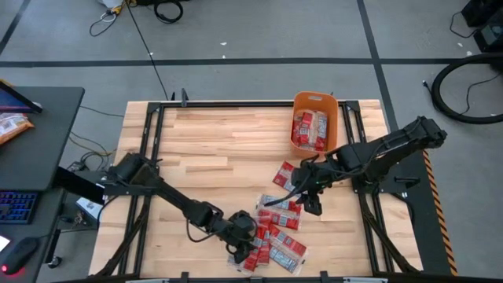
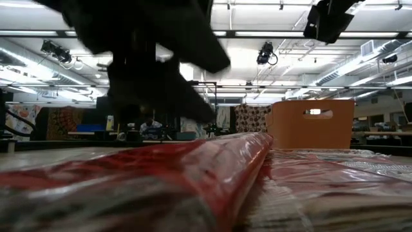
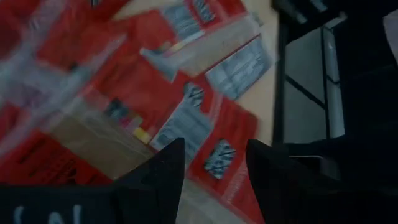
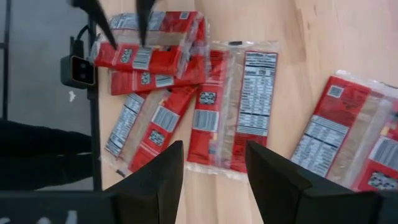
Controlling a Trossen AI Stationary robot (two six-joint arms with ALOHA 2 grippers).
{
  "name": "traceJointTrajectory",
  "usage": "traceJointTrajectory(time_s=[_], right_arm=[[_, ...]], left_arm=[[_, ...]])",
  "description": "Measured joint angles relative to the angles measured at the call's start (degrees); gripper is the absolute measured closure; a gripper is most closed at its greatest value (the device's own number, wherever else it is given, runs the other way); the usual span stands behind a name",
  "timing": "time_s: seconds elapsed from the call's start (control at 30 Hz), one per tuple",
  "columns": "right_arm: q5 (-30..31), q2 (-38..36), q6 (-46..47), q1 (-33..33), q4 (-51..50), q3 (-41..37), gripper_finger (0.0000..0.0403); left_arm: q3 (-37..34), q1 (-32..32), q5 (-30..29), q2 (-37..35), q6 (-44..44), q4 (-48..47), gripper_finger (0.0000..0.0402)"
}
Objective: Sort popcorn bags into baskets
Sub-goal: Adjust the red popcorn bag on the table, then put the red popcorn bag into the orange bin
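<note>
The left fingers (image 3: 214, 177) are spread apart and grasp nothing, poised just above the heap of popcorn bags (image 1: 277, 234) at the near edge of the tabletop (image 1: 212, 149). The right fingers (image 4: 214, 174) are likewise parted and empty, hanging over the far side of that heap, with a loose popcorn bag (image 1: 284, 174) lying near them. Behind the right arm, the orange basket (image 1: 314, 101) stands at the tabletop's far edge and has several red packets (image 1: 310, 130) inside it. In the low view the basket's handle slot (image 2: 313, 112) shows beyond the nearest bags.
</note>
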Motion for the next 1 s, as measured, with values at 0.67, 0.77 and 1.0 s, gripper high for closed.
traceJointTrajectory(time_s=[0.67, 0.77, 1.0], right_arm=[[0.1, 0.0, 3.2, 1.3, 1.3, 0.1, 0.0227], [0.5, 0.0, 3.1, 1.3, 1.8, 0.1, 0.0227], [1.3, 0.0, 3.1, 1.3, 1.9, 0.1, 0.0227]], left_arm=[[0.0, 7.0, -11.0, -2.0, -10.1, -22.0, 0.0226], [-0.3, 7.8, -11.7, -4.7, -6.7, -23.7, 0.0226], [-0.1, 5.1, -10.5, -10.9, 0.6, -29.6, 0.0226]])
